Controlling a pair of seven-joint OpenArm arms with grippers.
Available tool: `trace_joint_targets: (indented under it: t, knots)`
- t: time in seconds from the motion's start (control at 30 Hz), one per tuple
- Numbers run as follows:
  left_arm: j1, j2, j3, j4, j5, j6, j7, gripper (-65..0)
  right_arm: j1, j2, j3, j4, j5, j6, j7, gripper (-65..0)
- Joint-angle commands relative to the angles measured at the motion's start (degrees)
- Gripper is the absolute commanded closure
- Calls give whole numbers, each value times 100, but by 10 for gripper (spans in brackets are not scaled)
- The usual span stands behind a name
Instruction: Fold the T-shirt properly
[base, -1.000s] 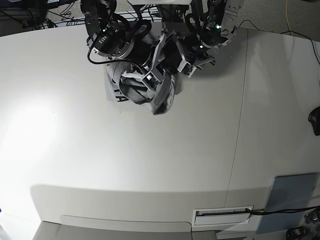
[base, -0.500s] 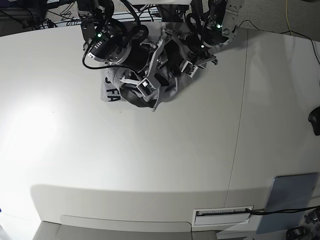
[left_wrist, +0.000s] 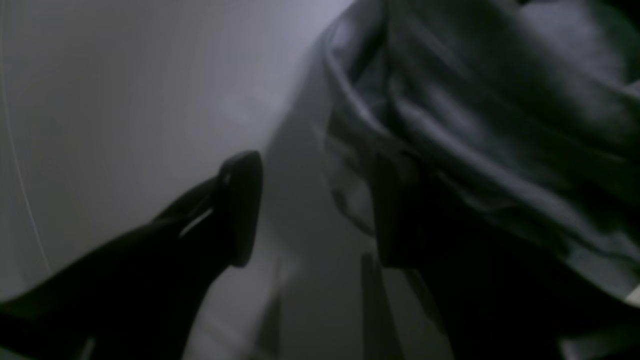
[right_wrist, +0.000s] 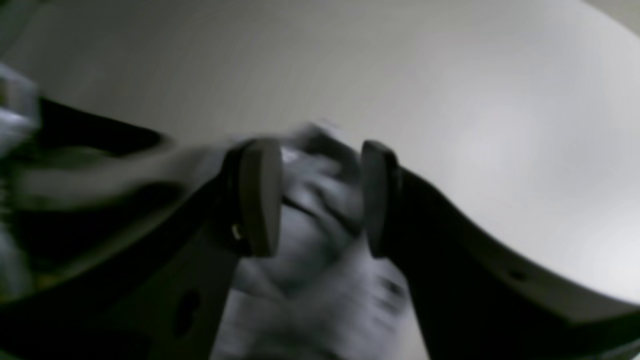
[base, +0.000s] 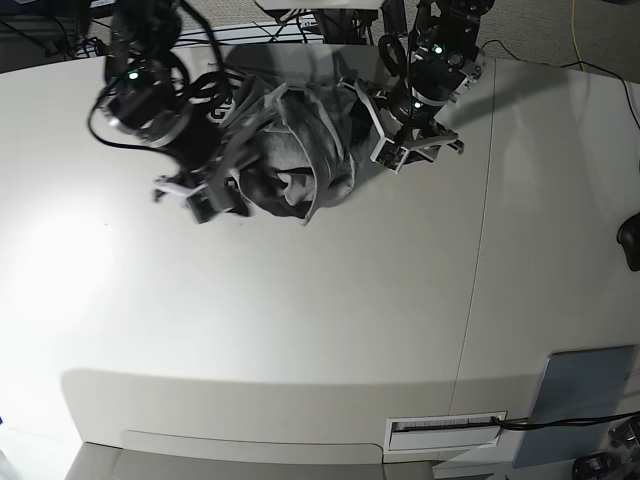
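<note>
The heather-grey T-shirt (base: 290, 150) lies crumpled in a heap at the far middle of the white table (base: 300, 320). My right gripper (base: 210, 198) sits at the heap's left edge in the base view. In the right wrist view the right gripper (right_wrist: 318, 197) is open, and blurred grey T-shirt (right_wrist: 310, 250) cloth shows in the gap; contact is unclear. My left gripper (base: 408, 150) is at the heap's right side. Close up, the left gripper (left_wrist: 315, 215) is open, one finger (left_wrist: 242, 210) over bare table and the other against the T-shirt (left_wrist: 475, 125) folds.
A grey-blue pad (base: 580, 400) lies at the near right corner beside a white labelled slot (base: 445, 430). A black object (base: 630, 240) pokes in at the right edge. A seam (base: 485, 250) runs down the table's right part. Cables lie behind the table.
My right arm has swung left, off the top of the heap to its left edge, and its jaws have opened. The shirt heap has shifted and spread. The left arm moved slightly right.
</note>
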Motion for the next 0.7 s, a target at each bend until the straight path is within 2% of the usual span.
trace_joint_targets:
  t: [0.0,0.13,0.27,0.4,0.53,0.6,0.67]
  knots:
    - [-13,11,-7,190,46,26,-129,-360,33,129,186,111,87,31,101,-260]
    - [-13,11,-4,538,28,24,-94,-360,-13,549,916,111,87,26,66,-260]
    - [9,11,-4,962,-549,-74,33,-360,-120,857,1626,105,87,24,46,-260]
    - [105,13,-2,1270,-1659,-732,234,-360,-319,1040,2157,105,85,22,46,-260]
    - [334,15,2,1303,-2800,-1394,466,-360,-516,1040,2472,105,85,20,46,-260]
    - [472,20,11,1300,-2973,-1480,531,-360,-605,1040,2524,105,85,13,48,-260]
    - [568,28,98,1300,-2892,-1484,525,-360,-684,1038,2516,105,39,11,50,-260]
